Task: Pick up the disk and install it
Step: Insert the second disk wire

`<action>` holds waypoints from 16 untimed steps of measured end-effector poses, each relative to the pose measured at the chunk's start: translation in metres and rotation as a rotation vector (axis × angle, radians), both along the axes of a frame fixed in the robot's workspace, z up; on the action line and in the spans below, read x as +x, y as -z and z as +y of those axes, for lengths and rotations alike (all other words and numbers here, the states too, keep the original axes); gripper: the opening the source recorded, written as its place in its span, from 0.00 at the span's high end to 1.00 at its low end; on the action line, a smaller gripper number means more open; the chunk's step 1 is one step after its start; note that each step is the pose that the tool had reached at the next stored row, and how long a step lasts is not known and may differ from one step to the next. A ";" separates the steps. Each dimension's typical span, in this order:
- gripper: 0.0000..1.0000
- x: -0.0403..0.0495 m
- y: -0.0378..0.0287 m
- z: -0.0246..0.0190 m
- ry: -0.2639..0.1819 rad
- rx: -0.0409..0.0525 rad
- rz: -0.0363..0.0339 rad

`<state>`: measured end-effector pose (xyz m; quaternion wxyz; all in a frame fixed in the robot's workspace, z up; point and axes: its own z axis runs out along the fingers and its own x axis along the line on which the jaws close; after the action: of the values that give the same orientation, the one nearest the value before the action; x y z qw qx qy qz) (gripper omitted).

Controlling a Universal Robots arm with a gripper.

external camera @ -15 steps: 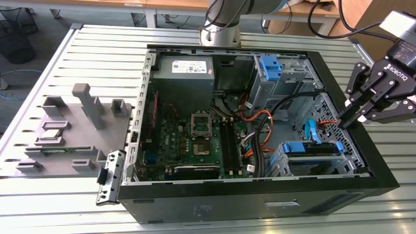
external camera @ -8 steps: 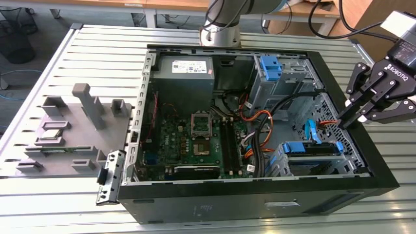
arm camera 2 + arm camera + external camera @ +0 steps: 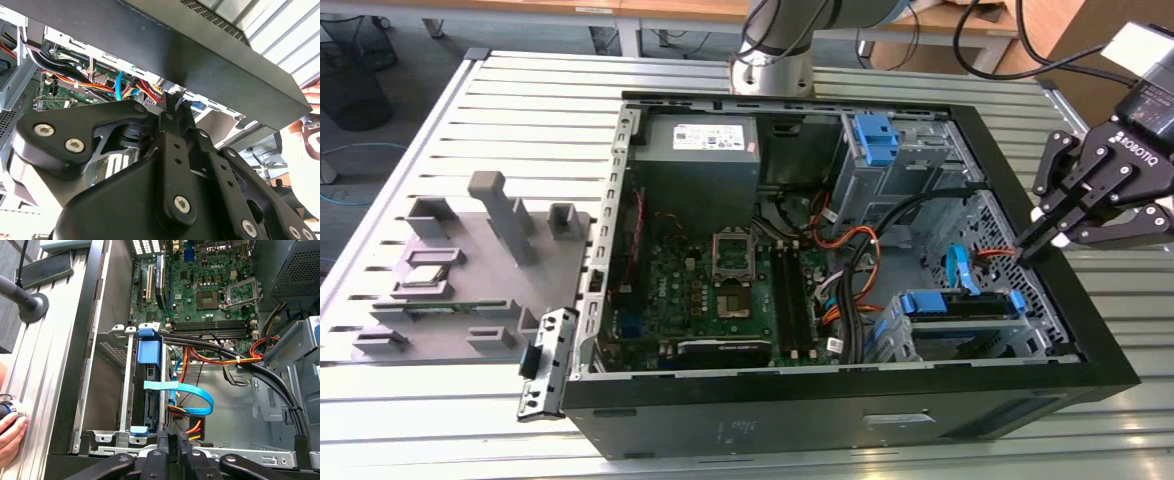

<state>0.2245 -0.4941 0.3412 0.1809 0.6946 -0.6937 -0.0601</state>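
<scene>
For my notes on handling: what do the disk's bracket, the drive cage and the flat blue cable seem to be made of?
The disk bracket: probably moulded plastic, by its uniform blue, softly glossy surface. The drive cage: likely bare sheet metal, grey, thin and folded at the edges. The flat blue cable: apparently flexible plastic sheathing, since it bends in a smooth loop.

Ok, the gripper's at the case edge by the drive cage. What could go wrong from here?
1. The gripper is close to the light blue flat cable and the red, yellow and orange wires beside the silver disk in its blue bracket; it could snag them.
2. Thick black cables cross near the cage's top and may get dragged.
3. A person's hand rests just outside the black case; an outward swing might hit it.
</scene>
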 end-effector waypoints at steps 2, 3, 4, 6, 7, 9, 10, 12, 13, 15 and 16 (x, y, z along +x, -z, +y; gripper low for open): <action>0.83 0.0000 -0.0001 0.0000 0.000 -0.0002 0.0001; 0.83 0.0000 0.0000 0.0000 0.000 -0.0001 0.0001; 0.83 0.0000 0.0000 0.0000 0.000 0.0000 0.0001; 0.83 0.0000 0.0000 0.0000 0.000 -0.0001 0.0000; 0.83 0.0000 0.0000 0.0000 0.000 -0.0001 0.0001; 0.83 0.0000 0.0000 0.0000 0.000 -0.0001 0.0001; 0.83 0.0000 0.0000 0.0000 0.000 0.0000 0.0001; 0.83 0.0000 0.0000 0.0000 0.000 0.0000 0.0001; 0.83 0.0000 0.0000 0.0000 0.000 0.0000 0.0001; 0.83 0.0000 -0.0007 0.0000 0.000 0.0003 0.0001; 0.83 0.0000 -0.0016 0.0000 0.000 0.0001 0.0001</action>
<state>0.2245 -0.4941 0.3428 0.1809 0.6946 -0.6937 -0.0601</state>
